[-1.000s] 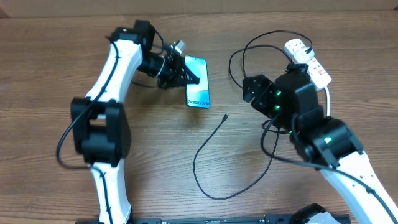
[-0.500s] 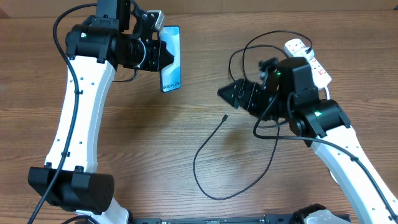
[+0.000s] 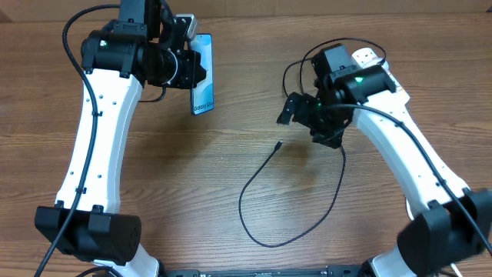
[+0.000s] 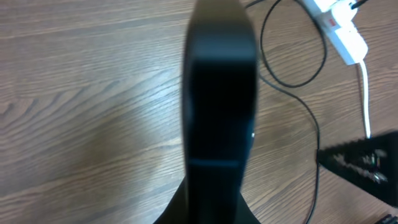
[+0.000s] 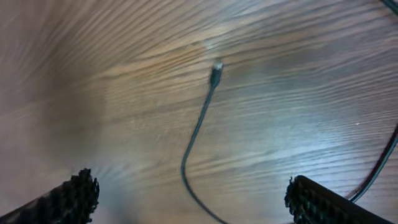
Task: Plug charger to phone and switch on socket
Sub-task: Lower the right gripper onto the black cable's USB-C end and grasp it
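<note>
- You are looking at two arms, one phone, one charger, one socket and one table [image 3: 154,192] of brown wood.
- Your left gripper [image 3: 191,71] is sitting at the far left of the table with its jaws closed on the phone [image 3: 203,77], one on each side.
- The phone is not lying on the table. It is hanging in the air in this grip, turned so that the overhead camera is seeing its blue screen at a slant. In the left wrist view it is showing only as one dark blurred bar [image 4: 221,93].
- Your right gripper [image 3: 307,125] is hovering right of the middle with its two fingers [image 5: 68,196] spread wide, and it is holding nothing.
- The charger [image 3: 254,181] is lying as one thin black cable in a long loop on the table. Its small plug tip [image 5: 216,71] is resting on the wood, free, just on the near side of the right gripper and well apart from the phone.
- The socket [image 4: 346,38] is lying at the far right, and one thick white cord [image 4: 365,99] is running out of it.
</note>
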